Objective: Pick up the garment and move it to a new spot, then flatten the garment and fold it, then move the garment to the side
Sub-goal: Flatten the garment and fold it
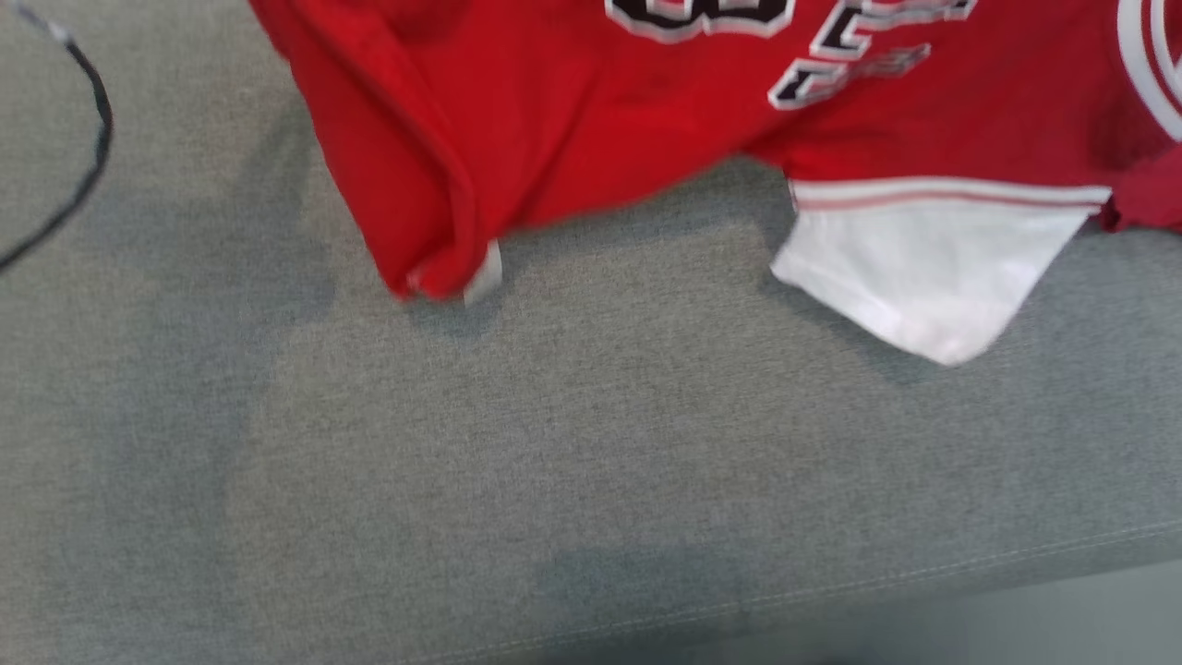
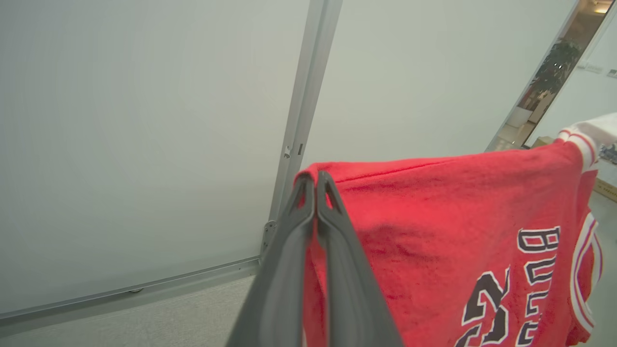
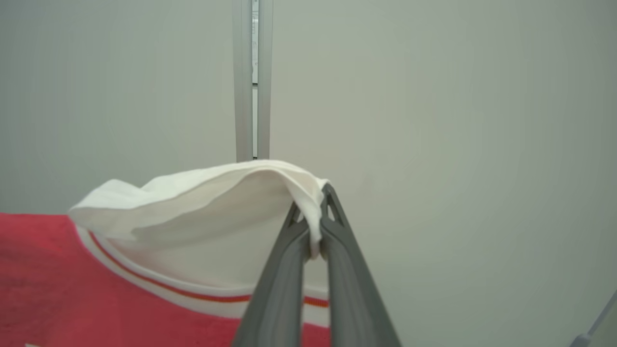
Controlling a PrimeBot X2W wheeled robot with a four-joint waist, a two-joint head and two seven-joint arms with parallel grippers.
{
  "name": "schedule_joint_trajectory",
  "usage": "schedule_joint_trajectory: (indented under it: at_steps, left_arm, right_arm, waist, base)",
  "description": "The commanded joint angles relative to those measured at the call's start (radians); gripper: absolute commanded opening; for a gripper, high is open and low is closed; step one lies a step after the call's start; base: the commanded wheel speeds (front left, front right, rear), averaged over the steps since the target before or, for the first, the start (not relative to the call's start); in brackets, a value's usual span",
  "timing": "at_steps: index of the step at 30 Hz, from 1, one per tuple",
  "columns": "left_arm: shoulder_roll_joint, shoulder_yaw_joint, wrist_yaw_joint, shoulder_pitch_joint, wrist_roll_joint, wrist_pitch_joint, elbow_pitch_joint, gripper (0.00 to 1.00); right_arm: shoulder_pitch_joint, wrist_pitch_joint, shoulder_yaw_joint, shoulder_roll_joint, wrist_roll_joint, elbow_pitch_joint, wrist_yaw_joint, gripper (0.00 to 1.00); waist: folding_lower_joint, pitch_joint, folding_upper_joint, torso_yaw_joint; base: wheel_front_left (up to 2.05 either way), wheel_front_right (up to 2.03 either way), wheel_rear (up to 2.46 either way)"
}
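The garment [image 1: 591, 120] is a red jersey with black-and-white lettering and white sleeves. It hangs across the top of the head view, and its lower red corner and a white sleeve [image 1: 923, 268] dangle over the grey fabric surface [image 1: 554, 462]. In the left wrist view my left gripper [image 2: 316, 185] is shut on a red top corner of the garment [image 2: 458, 217]. In the right wrist view my right gripper [image 3: 313, 202] is shut on the edge of the white sleeve [image 3: 212, 193], with the red body [image 3: 72, 289] hanging to the left below it.
A black cable [image 1: 83, 157] curves over the surface at the far left. The surface's front edge [image 1: 923, 582] runs along the bottom right, with floor beyond. Pale wall panels with a metal post [image 2: 299, 125] stand behind the held garment.
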Motion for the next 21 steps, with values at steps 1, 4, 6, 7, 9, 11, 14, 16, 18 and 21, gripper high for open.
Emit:
schedule_joint_trajectory:
  at_steps: [1, 4, 6, 7, 9, 11, 14, 16, 18, 21]
  left_arm:
    - [0.003, 0.005, -0.003, 0.013, 0.001, -0.001, -0.016, 0.0]
    - [-0.064, -0.013, 0.026, -0.284, 0.112, -0.133, 0.266, 0.0]
    - [-0.101, -0.018, 0.026, -0.386, 0.159, -0.231, 0.373, 0.0]
    - [-0.108, -0.022, 0.018, -0.428, 0.181, -0.284, 0.424, 0.0]
    - [-0.126, -0.036, -0.013, -0.493, 0.216, -0.382, 0.499, 0.0]
    - [-0.128, -0.051, -0.038, -0.53, 0.248, -0.468, 0.565, 0.0]
    - [-0.148, -0.064, -0.074, -0.502, 0.265, -0.576, 0.66, 0.0]
    - [-0.152, -0.083, -0.105, -0.44, 0.268, -0.615, 0.722, 0.0]
    - [-0.146, -0.097, -0.131, -0.372, 0.269, -0.664, 0.767, 0.0]
    - [-0.144, -0.112, -0.151, -0.281, 0.26, -0.702, 0.806, 0.0]
  right_arm:
    - [0.013, -0.002, 0.002, 0.001, 0.001, -0.01, -0.002, 0.0]
    - [-0.264, -0.125, -0.014, 0.11, -0.119, 0.188, -0.002, 0.0]
    - [-0.359, -0.209, -0.018, 0.157, -0.164, 0.264, -0.002, 0.0]
    - [-0.396, -0.255, -0.016, 0.168, -0.188, 0.298, -0.002, 0.0]
    - [-0.451, -0.345, -0.012, 0.194, -0.209, 0.348, -0.002, 0.0]
    - [-0.464, -0.401, 0.011, 0.208, -0.207, 0.388, -0.002, 0.0]
    - [-0.395, -0.44, 0.09, 0.199, -0.161, 0.423, -0.002, 0.0]
    - [-0.32, -0.465, 0.149, 0.172, -0.12, 0.43, -0.002, 0.0]
    - [-0.225, -0.499, 0.207, 0.147, -0.076, 0.418, -0.002, 0.0]
    - [-0.111, -0.527, 0.26, 0.115, -0.044, 0.397, -0.002, 0.0]
  waist:
    - [-0.0001, 0.204, -0.0001, 0.067]
    - [-0.0001, 0.256, -0.0001, 0.079]
    - [-0.0001, 0.269, -0.0001, 0.082]
    - [-0.0001, 0.273, -0.0001, 0.082]
    - [-0.0001, 0.283, -0.0001, 0.077]
    - [-0.0001, 0.298, -0.0001, 0.072]
    - [-0.0001, 0.317, -0.0001, 0.065]
    - [-0.0001, 0.318, -0.0001, 0.064]
    - [-0.0001, 0.312, -0.0001, 0.058]
    - [-0.0001, 0.294, -0.0001, 0.054]
  base:
    - [0.0, 0.0, 0.0]
    - [0.0, 0.0, 0.0]
    - [0.0, 0.0, 0.0]
    - [0.0, 0.0, 0.0]
    - [0.0, 0.0, 0.0]
    - [0.0, 0.0, 0.0]
    - [0.0, 0.0, 0.0]
    - [0.0, 0.0, 0.0]
    - [0.0, 0.0, 0.0]
    - [0.0, 0.0, 0.0]
